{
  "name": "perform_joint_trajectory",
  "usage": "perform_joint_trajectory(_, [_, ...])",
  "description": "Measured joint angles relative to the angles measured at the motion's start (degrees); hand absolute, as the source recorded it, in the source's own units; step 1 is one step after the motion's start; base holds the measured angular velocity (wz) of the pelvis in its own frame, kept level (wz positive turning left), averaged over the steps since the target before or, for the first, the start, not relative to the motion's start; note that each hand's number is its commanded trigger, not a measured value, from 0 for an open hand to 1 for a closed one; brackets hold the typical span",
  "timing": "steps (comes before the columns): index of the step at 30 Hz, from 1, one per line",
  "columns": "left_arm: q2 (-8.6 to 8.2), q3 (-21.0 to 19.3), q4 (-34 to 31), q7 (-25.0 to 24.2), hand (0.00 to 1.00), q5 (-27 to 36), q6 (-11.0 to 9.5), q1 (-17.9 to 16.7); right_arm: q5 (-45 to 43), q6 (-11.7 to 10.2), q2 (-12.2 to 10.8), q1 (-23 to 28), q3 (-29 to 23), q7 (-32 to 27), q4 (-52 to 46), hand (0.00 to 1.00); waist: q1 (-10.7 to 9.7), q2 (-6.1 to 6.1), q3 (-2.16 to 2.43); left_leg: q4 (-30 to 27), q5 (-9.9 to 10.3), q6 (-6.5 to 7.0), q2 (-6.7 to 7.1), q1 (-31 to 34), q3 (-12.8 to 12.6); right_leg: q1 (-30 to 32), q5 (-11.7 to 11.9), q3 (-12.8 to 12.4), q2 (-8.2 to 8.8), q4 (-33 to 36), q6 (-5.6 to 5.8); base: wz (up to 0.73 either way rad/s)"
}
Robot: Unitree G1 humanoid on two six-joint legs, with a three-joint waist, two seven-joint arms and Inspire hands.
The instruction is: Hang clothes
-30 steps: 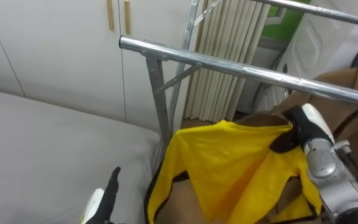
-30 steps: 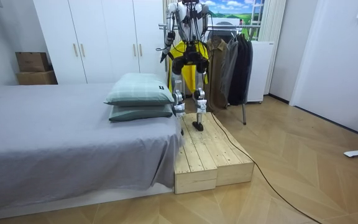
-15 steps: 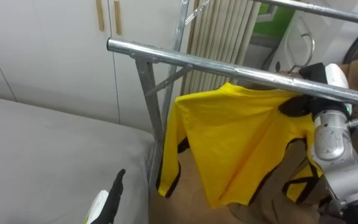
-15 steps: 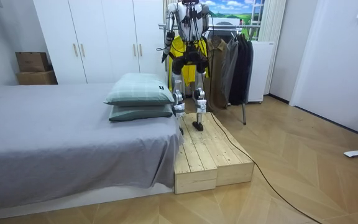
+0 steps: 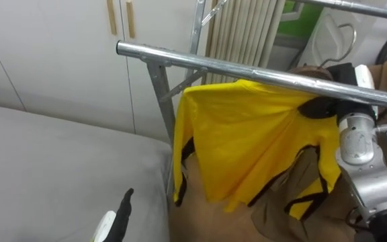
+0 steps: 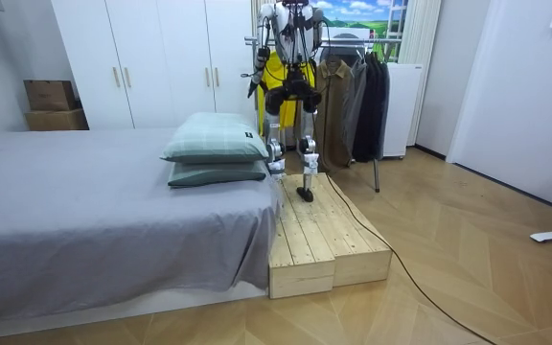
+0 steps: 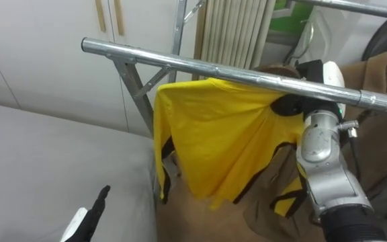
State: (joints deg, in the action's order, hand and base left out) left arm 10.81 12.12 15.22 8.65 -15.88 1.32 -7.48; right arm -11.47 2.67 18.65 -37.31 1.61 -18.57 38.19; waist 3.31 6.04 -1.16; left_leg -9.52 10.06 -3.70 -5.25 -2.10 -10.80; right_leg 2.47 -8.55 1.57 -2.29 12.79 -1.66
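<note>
The yellow shirt with dark trim is held up against the metal rail of the clothes rack. Its shoulder line sits right at the bar, which crosses in front of its top edge, and the body and one sleeve hang loose below. The right hand is at the shirt's neck, just behind the rail, with its dark fingers curled tight on the collar. Under the shirt a brown coat hangs lower on the rack.

The left hand shows at the bottom edge over the grey bed, well apart from the shirt. Its fingers are straight and point upward, and it holds nothing.

White wardrobe doors stand behind the bed, and a pale pleated curtain hangs behind the rack. In the room view the robot stands upright on a wooden platform beside the bed, facing the rack, near two stacked pillows.
</note>
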Motion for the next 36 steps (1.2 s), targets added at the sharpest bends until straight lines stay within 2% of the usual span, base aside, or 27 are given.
perform_joint_trajectory(8, [0.56,0.9,0.1,-0.2,0.0,0.0,-0.1,-0.1,-0.7,0.0,0.0,0.0,1.8,0.0,3.5,1.0,0.0,0.26,-0.14,0.0,0.0,-0.03,0.02,0.0,-0.2,0.7,0.0,0.3,0.21,0.8,0.04,0.0])
perform_joint_trajectory(15, [0.87,1.1,0.2,-0.2,0.0,0.8,-0.1,0.0,-12.3,-0.3,0.0,0.6,2.0,-0.2,4.8,1.0,-0.1,0.47,-0.26,-0.1,-0.1,-0.1,0.05,0.0,-0.4,0.4,-0.1,0.3,0.08,-0.2,-0.02,-0.02])
perform_joint_trajectory(19, [1.91,2.6,0.2,0.8,0.0,1.9,-0.6,0.0,-17.1,-0.5,0.0,1.9,4.0,-2.9,6.2,1.0,-0.1,0.47,-0.26,0.0,-0.1,-0.1,0.01,0.0,-0.4,0.4,-0.1,0.4,-0.03,-0.1,-0.03,0.0])
perform_joint_trajectory(26, [2.01,2.5,0.2,1.0,0.0,1.7,-1.4,0.5,-25.2,-1.6,0.0,7.0,5.4,-8.0,3.1,1.0,0.3,0.41,-0.25,0.0,-0.1,-0.1,-0.06,0.0,-0.2,0.5,-0.1,0.2,0.15,0.0,-0.03,-0.03])
perform_joint_trajectory(31, [1.67,2.5,0.1,1.0,0.0,1.3,-1.4,1.3,-32.3,-2.2,-0.1,9.2,5.8,-11.7,-1.6,1.0,-0.8,-0.16,-0.18,-0.1,-0.1,-0.1,-0.1,0.5,-0.3,0.7,-0.1,0.2,0.15,0.0,-0.04,0.0])
perform_joint_trajectory(36, [1.36,2.5,0.1,2.1,0.0,1.7,-1.5,2.2,-35.5,-2.7,-0.1,11.6,5.9,-14.6,-5.9,1.0,-1.5,-0.74,-0.12,0.0,-0.1,-0.1,-0.06,0.7,-0.4,0.9,-0.1,0.1,0.16,0.0,-0.04,0.01])
